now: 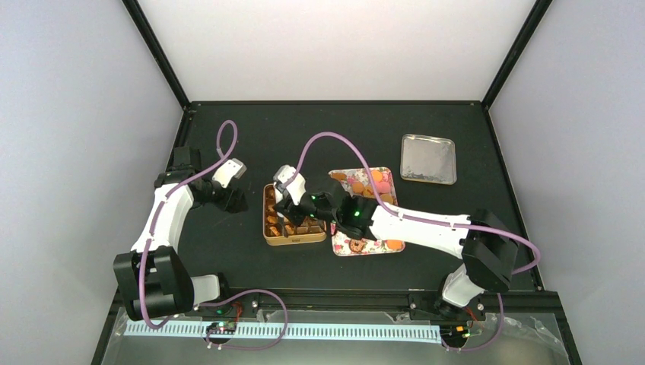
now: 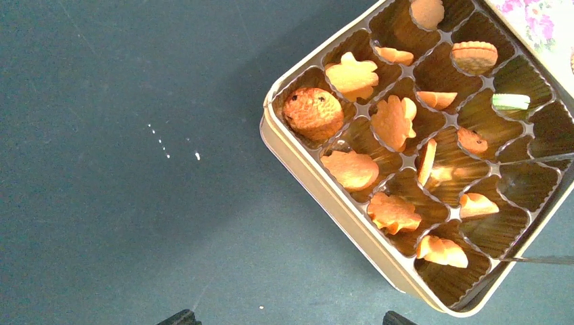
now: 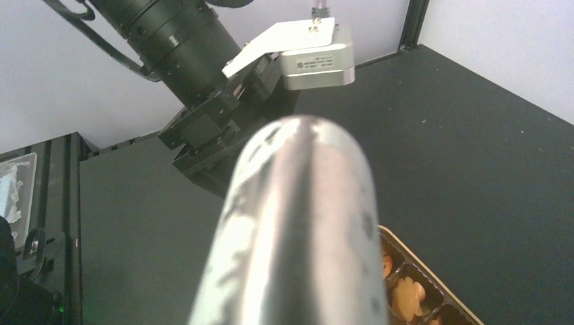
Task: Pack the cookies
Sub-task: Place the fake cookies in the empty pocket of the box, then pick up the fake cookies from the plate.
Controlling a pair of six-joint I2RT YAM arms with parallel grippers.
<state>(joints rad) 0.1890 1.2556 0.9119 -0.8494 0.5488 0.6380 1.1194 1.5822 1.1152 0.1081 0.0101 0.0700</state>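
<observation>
Cookies (image 2: 392, 122): orange-golden, round and flower-shaped, lying singly in most cups of the tin, plus a green one (image 2: 510, 101); more lie on the floral tray.
Square gold tin (image 2: 336, 206): open on the black table, lined with dark cups.
Floral tray (image 1: 363, 248): touching the tin at its 3 o'clock.
Right gripper (image 1: 293, 204): over the tin; I cannot tell how its jaws stand, because a shiny metal tool (image 3: 298, 223) fills its wrist view.
Left gripper (image 2: 290, 319): at the tin's 9 o'clock, jaws released and holding nothing.
Silver tray (image 1: 428, 159): well apart, at 2 o'clock.
</observation>
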